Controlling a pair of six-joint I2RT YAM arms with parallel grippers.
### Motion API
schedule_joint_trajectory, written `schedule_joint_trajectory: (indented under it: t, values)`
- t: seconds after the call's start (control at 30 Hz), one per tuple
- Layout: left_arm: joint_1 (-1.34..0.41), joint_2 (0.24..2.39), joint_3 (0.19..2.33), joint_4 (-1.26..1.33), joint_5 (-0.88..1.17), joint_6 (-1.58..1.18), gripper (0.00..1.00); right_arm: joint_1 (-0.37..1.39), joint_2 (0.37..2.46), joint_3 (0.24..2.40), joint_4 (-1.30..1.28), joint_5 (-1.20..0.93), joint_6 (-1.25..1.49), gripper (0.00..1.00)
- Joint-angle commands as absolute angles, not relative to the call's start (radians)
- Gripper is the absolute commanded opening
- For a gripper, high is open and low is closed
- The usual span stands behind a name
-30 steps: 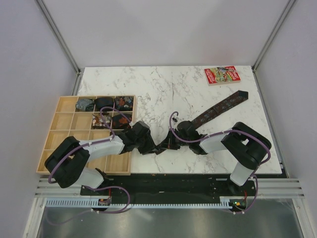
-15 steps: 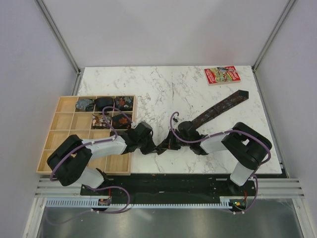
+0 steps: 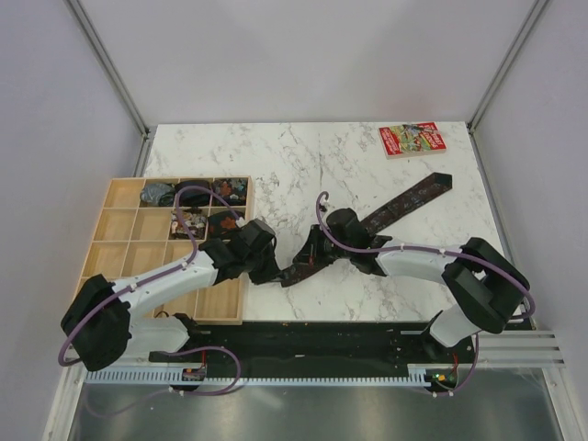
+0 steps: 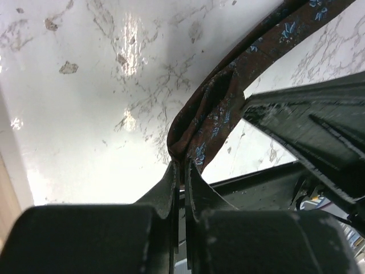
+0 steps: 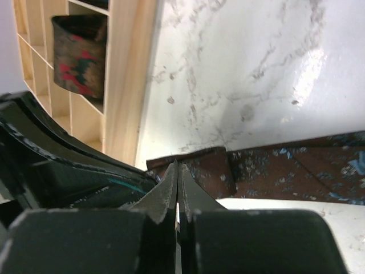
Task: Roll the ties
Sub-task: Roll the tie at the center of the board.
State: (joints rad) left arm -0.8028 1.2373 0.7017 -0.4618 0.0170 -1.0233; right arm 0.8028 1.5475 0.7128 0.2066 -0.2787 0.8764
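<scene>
1 tie [image 3: 404, 204] lies diagonally across the table [image 3: 239, 156]. Left gripper [image 4: 182, 171] is clenched on its folded near end, right gripper [image 5: 178, 170] clenched just beside. Booklet [image 3: 412, 140] print is too small to read.

Top view's bright and even, with soft shadows. Wrist cams: glare blows out the bench [image 4: 85, 142], left pincer [image 4: 181, 177] and right pincer [image 5: 177, 188] dark and blurry up close, tie [image 4: 212, 121] fairly crisp.
</scene>
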Motion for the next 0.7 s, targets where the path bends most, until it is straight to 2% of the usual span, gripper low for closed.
schedule_joint_trajectory:
  t: [0.0, 0.67]
  values:
    - [-0.802, 1.2, 0.745, -0.572, 0.035, -0.973, 0.02, 0.805, 1.526, 0.759, 0.149, -0.239, 0.857, 0.03]
    - [-0.802, 1.187, 0.787, -0.647, 0.041, -0.948, 0.02, 0.9, 1.657, 0.698, 0.262, -0.198, 0.923, 0.0]
